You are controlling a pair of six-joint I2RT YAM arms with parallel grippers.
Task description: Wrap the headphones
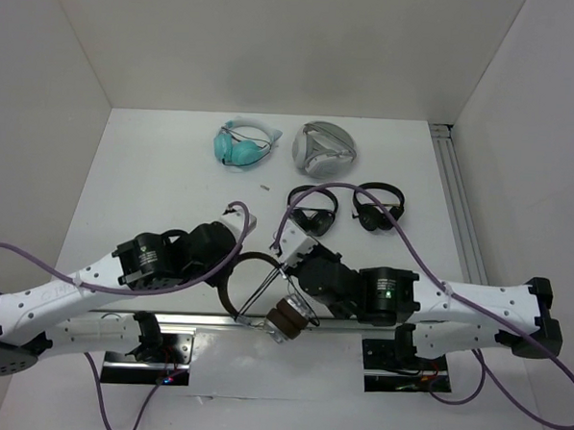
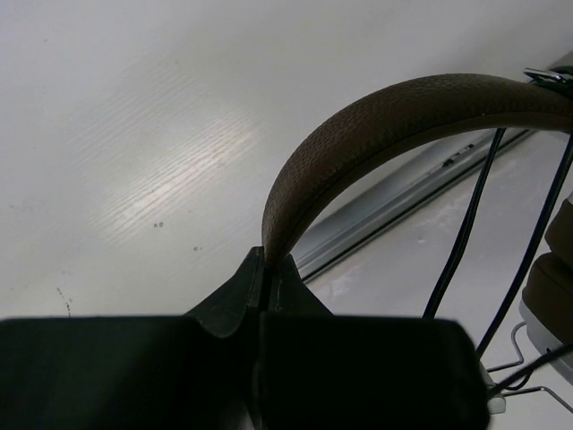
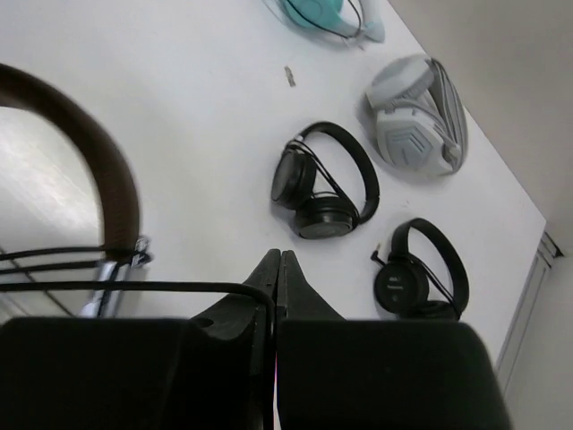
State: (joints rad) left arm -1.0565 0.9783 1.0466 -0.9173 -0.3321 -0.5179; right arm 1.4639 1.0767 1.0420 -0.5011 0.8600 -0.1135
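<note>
Closest, my left gripper (image 2: 266,269) is clamped on the headphones (image 2: 376,116); my right gripper (image 3: 277,269) pinches their cable (image 3: 134,287), which runs toward nine o'clock.

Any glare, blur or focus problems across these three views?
Left wrist: a bright glare patch on the table; the brown headband is sharp, the left gripper underexposed. Right wrist: headband soft at the left edge, central black headphones crisp. Top external: even light, sharp.

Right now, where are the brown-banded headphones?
Top view: the headphones are at the table's near edge, centre, headband pinched by the left gripper, cable held by the right gripper.
</note>
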